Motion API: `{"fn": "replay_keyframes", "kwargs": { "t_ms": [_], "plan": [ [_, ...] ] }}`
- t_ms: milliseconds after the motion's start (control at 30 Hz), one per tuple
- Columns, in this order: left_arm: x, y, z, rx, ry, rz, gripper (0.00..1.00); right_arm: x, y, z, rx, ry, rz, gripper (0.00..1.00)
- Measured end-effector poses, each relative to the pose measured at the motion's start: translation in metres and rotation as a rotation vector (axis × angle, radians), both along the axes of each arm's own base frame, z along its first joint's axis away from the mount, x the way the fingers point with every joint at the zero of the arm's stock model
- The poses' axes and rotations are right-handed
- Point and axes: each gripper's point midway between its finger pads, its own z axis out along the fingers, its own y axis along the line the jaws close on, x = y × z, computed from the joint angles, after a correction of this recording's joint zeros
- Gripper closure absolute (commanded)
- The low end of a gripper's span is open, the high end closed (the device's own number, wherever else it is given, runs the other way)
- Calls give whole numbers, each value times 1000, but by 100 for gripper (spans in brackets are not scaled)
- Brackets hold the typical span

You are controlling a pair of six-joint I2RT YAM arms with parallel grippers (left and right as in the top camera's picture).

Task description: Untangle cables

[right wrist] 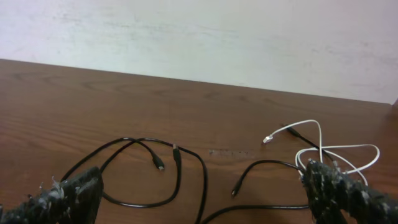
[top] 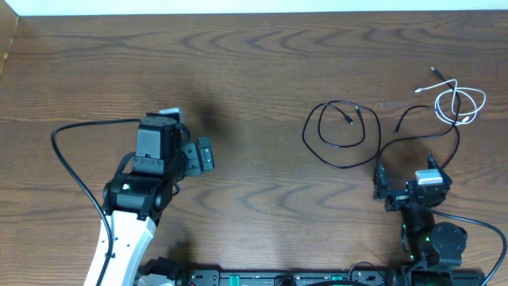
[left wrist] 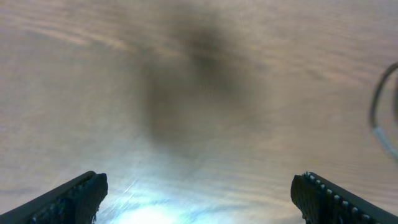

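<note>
A black cable (top: 337,133) lies in a loose loop right of the table's middle, both plug ends inside the loop. A second black cable (top: 413,111) curves from its plug toward the white cable (top: 464,103) at the far right and crosses its loops. My right gripper (top: 411,176) stands open just in front of these cables. In the right wrist view the looped black cable (right wrist: 202,177), the second black cable (right wrist: 264,163) and the white cable (right wrist: 339,149) lie beyond my right gripper (right wrist: 199,196). My left gripper (top: 208,153) is open over bare wood, far left of the cables.
The left wrist view shows my left gripper (left wrist: 199,199) wide open above the wooden table (left wrist: 186,81), with a blurred dark cable arc (left wrist: 380,115) at the right edge. The left arm's thick black wire (top: 71,159) loops at the left. A pale wall (right wrist: 199,37) stands behind the table.
</note>
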Motion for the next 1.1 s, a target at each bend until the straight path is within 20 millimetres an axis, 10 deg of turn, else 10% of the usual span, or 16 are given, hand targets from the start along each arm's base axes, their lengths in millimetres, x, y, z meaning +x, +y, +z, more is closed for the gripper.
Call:
{"fn": "replay_keyframes", "kwargs": {
  "t_ms": [500, 1100],
  "plan": [
    [41, -5, -18, -43, -333, 4, 0, 0, 0, 0, 0, 1, 0, 1],
    [-12, -3, -65, -107, -566, -26, 0, 0, 0, 0, 0, 0, 0, 1]
  ]
}}
